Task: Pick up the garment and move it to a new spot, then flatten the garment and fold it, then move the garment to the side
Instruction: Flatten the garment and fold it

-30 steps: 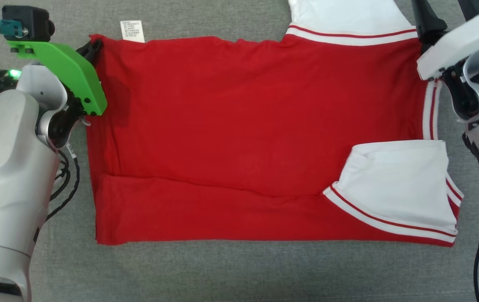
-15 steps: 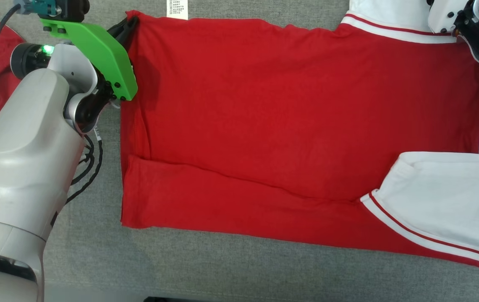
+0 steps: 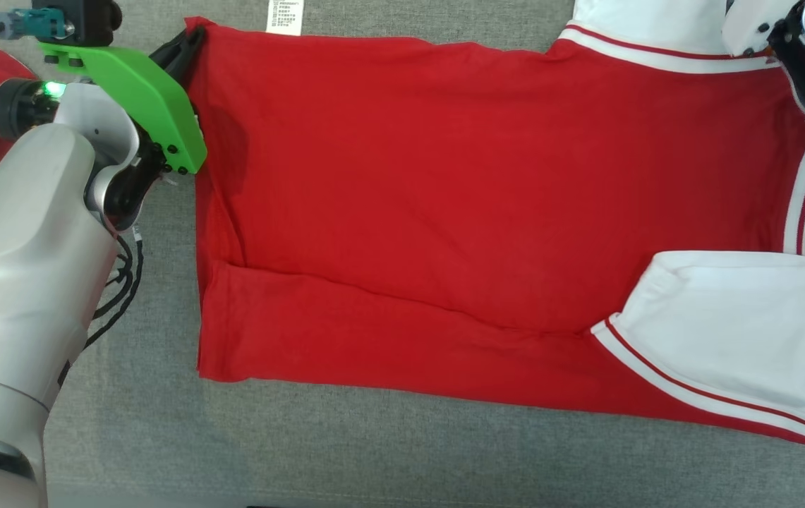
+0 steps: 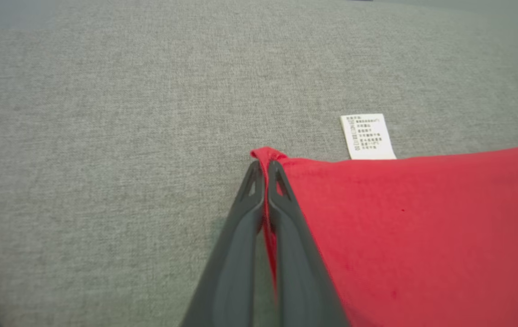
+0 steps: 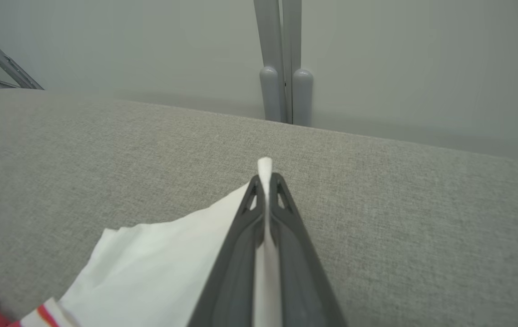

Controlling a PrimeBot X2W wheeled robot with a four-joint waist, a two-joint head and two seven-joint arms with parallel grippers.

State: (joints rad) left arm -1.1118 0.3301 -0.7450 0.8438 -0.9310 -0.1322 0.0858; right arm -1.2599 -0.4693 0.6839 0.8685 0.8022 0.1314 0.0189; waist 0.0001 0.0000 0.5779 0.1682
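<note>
Garment, red, half-folded, flat on grey tabletop: left gripper pinched shut on far hem corner, right gripper pinched shut on white sleeve, likely for folding.

**Clearance around the spread garment**

Open grey cushion runs wide along 6 o'clock. Garment covers centre out to 3 o'clock. At 9 o'clock the left arm and its black cables crowd the cloth's edge. Right wrist view: twin grey posts stand at 12 o'clock past the cushion's far rim, wall behind.
</note>
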